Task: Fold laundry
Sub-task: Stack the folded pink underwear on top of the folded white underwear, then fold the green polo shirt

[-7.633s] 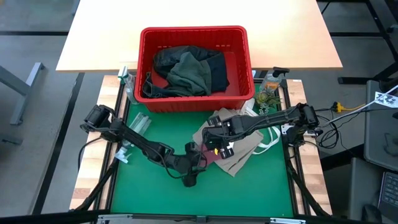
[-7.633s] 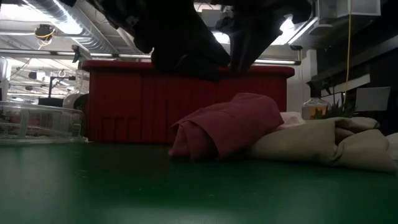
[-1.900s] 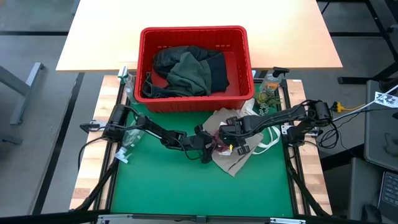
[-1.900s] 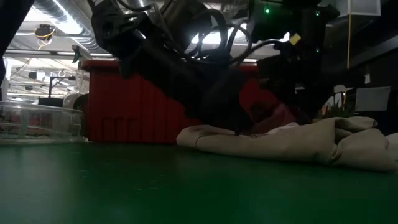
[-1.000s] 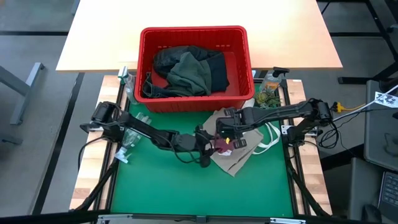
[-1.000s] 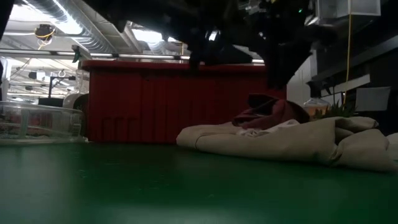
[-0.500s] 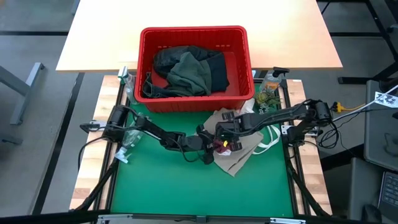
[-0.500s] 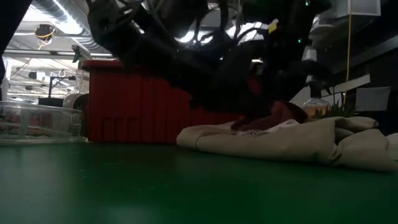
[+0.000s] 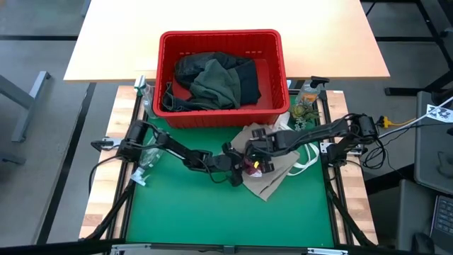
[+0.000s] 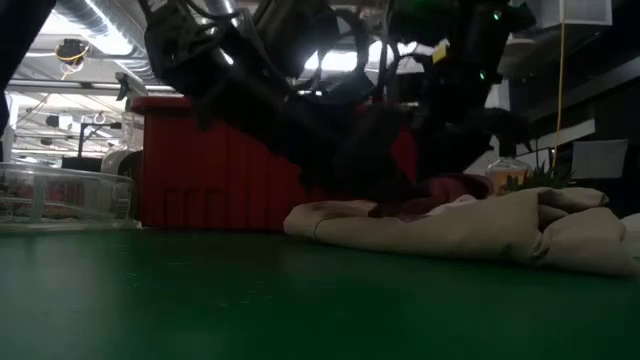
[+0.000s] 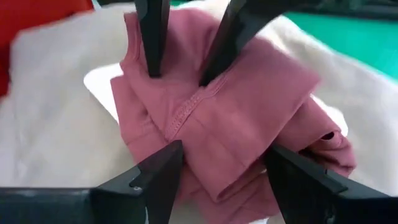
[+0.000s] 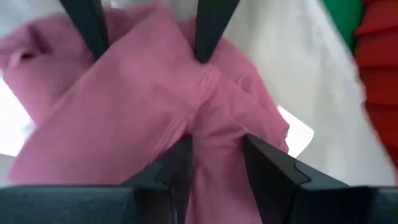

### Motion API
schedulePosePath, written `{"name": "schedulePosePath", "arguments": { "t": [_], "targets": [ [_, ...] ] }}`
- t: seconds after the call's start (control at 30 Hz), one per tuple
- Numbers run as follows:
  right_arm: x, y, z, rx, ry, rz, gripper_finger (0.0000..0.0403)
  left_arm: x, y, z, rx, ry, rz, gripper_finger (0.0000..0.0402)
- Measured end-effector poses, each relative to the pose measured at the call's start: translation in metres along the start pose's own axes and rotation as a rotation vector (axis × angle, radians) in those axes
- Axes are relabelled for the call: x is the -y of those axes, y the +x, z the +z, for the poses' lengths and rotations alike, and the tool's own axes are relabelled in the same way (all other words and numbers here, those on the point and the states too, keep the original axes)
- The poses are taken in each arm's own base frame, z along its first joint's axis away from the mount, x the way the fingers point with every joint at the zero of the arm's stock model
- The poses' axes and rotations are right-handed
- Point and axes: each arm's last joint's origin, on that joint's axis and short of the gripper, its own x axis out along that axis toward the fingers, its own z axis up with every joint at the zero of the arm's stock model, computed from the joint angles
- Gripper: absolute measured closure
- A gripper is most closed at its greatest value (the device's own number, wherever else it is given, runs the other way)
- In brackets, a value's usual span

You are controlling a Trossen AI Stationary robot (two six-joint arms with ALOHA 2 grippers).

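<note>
The maroon piece [image 11: 217, 118] lies bunched on top of the tan top [image 9: 274, 181], which is spread on the green mat in front of the red basket [image 9: 221, 34]. My right gripper [image 12: 217, 146] comes down on the piece from the right and is shut on it. My left gripper [image 11: 227, 155] reaches in low from the left, open wide, with one finger on either side of the piece. In the low view the maroon piece [image 10: 455, 190] shows as a low heap on the tan top [image 10: 510, 232]. More laundry, olive-green and black, lies in the basket. My right gripper pinches a raised fold of the maroon piece [image 12: 214, 106] between its two fingers [image 11: 153, 62], beside a stitched seam [image 11: 185, 114]. The fingers slant down from above and from the table's right. The piece rests on the tan top, slack. My left gripper: whether its fingers touch the cloth I cannot tell.
The red basket stands at the mat's far edge. A clear plastic bottle [image 9: 156, 143] lies at the mat's left edge, under the left arm. A spray bottle [image 9: 308, 91] and a small plant stand at the far right. The near half of the green mat [image 9: 226, 219] is bare.
Both grippers have sunk toward the tan top, with no change in the gap of their fingers. The maroon piece, a raised heap a second ago, now lies lower and flatter on the tan top. My left gripper has tipped down and closed in on the piece.
</note>
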Motion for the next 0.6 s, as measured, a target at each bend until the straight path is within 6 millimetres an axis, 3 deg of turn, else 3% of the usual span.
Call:
{"name": "schedulePosePath", "arguments": {
  "t": [0.3,0.6],
  "targets": [
    [0.014,-0.036,0.02,0.011,0.002,-0.007,0.026,0.006,-0.024,0.034,0.099,0.018,-0.017,0.0177],
    [0.018,-0.04,0.02,-0.024,0.001,-0.117,0.026,0.005,-0.027,0.038,0.097,0.022,-0.013,0.0177]
  ]
}}
